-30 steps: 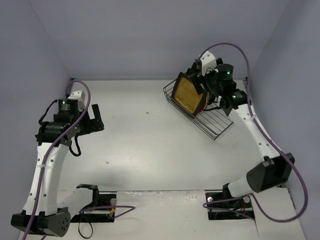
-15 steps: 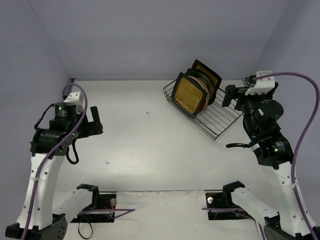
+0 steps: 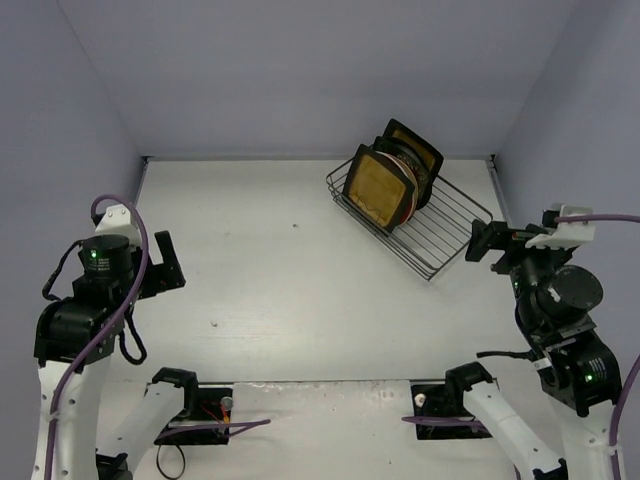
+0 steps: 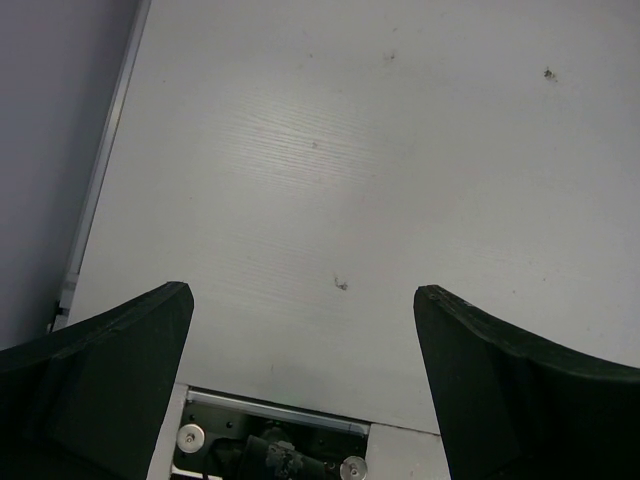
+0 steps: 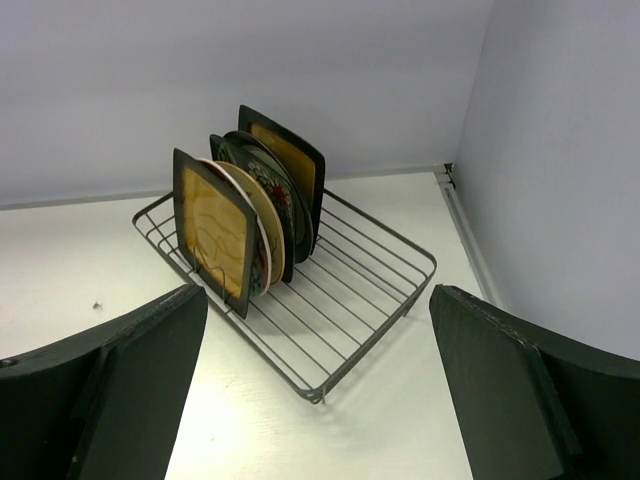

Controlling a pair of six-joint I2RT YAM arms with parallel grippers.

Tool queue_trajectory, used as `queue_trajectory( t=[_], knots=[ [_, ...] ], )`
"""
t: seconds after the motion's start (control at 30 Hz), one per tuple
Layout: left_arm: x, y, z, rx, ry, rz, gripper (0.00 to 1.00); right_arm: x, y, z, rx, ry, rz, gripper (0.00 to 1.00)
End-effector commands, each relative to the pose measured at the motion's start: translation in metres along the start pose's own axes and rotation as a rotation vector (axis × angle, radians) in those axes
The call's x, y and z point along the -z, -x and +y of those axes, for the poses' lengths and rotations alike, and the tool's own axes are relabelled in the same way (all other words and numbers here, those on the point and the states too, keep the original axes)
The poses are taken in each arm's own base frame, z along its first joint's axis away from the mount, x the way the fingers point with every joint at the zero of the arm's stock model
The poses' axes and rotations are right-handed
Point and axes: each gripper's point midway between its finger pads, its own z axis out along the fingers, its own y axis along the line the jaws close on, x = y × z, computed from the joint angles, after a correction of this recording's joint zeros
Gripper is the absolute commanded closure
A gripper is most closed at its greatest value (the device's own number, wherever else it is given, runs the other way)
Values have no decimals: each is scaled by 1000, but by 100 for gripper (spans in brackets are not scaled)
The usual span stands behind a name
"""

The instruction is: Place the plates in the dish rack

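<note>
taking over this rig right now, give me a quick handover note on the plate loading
Left hand: open, empty, above bare table on the left side.
Right hand: open, empty, apart from the dish rack and facing it.
Plates: standing on edge in a tight row at one end of the rack, with a square amber one at each end of the row. The exact count is hard to tell.
Done: every plate in view is racked.
Left: no loose plate shows on the table, so probably only a final check.
</note>
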Motion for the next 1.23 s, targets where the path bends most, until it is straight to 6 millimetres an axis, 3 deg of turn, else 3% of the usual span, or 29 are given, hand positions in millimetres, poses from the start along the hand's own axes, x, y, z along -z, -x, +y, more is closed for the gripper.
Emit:
queue_trajectory(
  t=[0.0, 0.47, 1.2],
  knots=[
    [7, 2, 10, 16, 53, -12, 3, 7, 1, -2, -52, -10, -20, 0],
    [34, -11, 21, 59, 57, -41, 3, 42, -1, -18, -180, -37, -91, 0],
    [41, -14, 19, 73, 29, -42, 3, 50, -5, -24, -160, -44, -103, 0]
  ],
)
